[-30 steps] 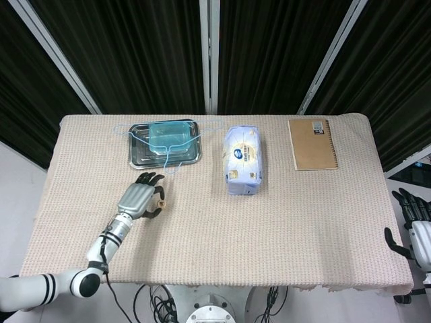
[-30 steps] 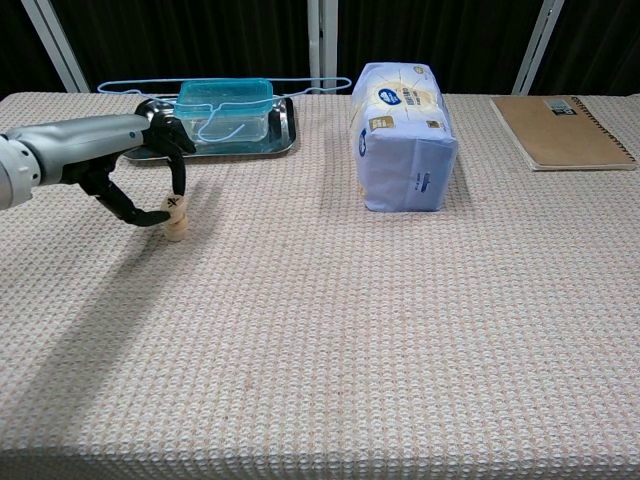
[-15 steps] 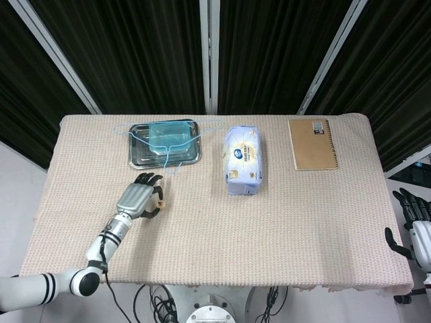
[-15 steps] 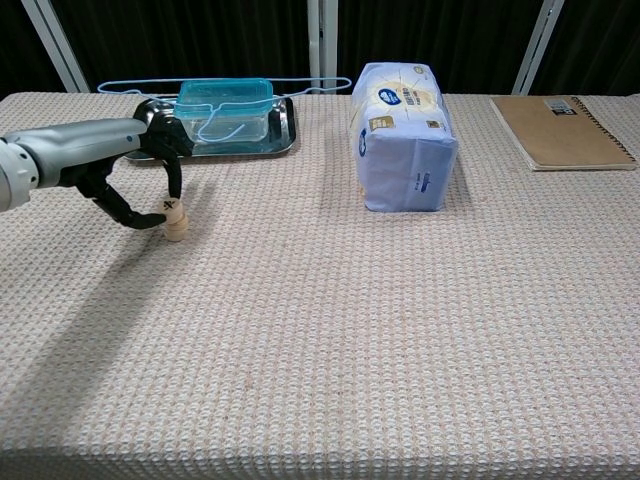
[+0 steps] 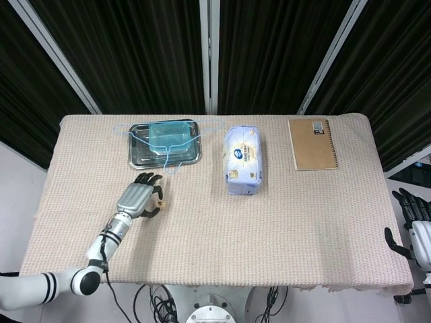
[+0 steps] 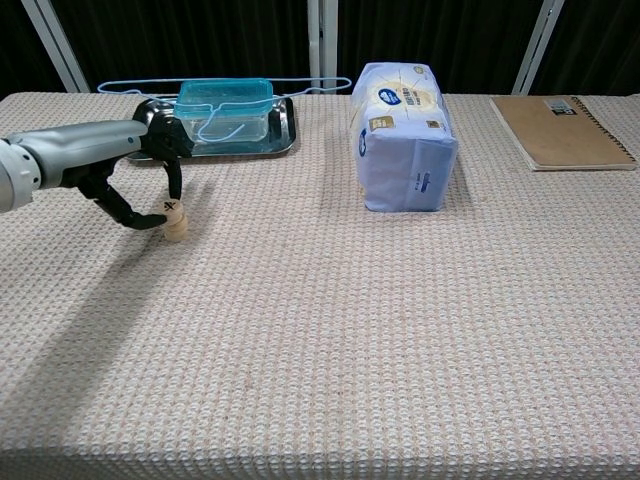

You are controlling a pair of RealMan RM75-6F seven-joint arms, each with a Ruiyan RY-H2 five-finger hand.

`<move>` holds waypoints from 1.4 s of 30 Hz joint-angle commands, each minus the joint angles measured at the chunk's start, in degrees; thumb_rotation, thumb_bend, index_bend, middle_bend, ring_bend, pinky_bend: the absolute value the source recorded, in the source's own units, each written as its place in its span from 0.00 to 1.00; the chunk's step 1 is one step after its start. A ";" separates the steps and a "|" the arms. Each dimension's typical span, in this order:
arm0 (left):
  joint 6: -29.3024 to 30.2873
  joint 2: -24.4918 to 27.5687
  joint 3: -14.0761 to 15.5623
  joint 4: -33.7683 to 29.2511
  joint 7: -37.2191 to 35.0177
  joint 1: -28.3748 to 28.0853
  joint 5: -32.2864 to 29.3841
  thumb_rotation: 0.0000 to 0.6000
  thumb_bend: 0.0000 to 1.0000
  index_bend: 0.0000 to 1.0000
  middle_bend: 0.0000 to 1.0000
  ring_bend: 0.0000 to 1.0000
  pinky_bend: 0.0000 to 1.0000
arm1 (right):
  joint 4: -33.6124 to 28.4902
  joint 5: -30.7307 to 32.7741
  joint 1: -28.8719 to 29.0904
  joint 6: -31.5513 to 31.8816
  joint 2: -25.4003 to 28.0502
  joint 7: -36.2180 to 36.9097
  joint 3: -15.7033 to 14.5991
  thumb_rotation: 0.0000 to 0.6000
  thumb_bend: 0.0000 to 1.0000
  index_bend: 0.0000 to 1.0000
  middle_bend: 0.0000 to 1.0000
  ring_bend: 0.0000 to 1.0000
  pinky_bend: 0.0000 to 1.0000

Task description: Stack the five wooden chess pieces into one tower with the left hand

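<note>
table: woven beige cloth over the whole thing, mostly bare through the lower half of the chest view

tissue pack: blue and white soft pack, upper middle, well apart from the action, not in the way

notebook: brown spiral one, upper right corner, irrelevant here

metal tray: upper left, with a teal plastic box sitting in it and a thin blue wire hanger around it; it's just behind the hand, so that's the one thing to mind when moving

left hand: left side of the chest view, fingers closed around the top of the stack, thumb from below-left

right hand: parked off the table's right edge in the head view, holding nothing, fingers look loosely apart

chess pieces: small pale wooden stack, left of centre, standing on the table

what changed: a second ago the stack was in about the same spot in frame; now it is at most a touch lower and looks settled on the cloth

meaning: my guess is the tower is being set down or steadied; can't count the pieces, too small, and no loose ones visible
</note>
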 commanded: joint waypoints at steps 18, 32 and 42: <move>2.07 3.19 0.10 -3.77 0.22 1.08 1.53 1.00 0.31 0.33 0.09 0.00 0.00 | -0.01 -0.16 -0.09 0.24 0.01 -0.01 -0.04 1.00 0.41 0.00 0.00 0.00 0.00; 26.63 12.46 9.02 -4.77 -2.59 16.50 24.50 1.00 0.26 0.12 0.07 0.00 0.00 | 0.44 -2.29 -1.20 4.61 -1.72 0.10 0.42 1.00 0.41 0.00 0.00 0.00 0.00; 35.22 15.18 12.32 1.98 -9.94 24.78 31.29 1.00 0.24 0.09 0.04 0.00 0.00 | 0.49 -4.61 -0.94 5.27 -3.84 -4.44 -0.25 1.00 0.41 0.00 0.00 0.00 0.00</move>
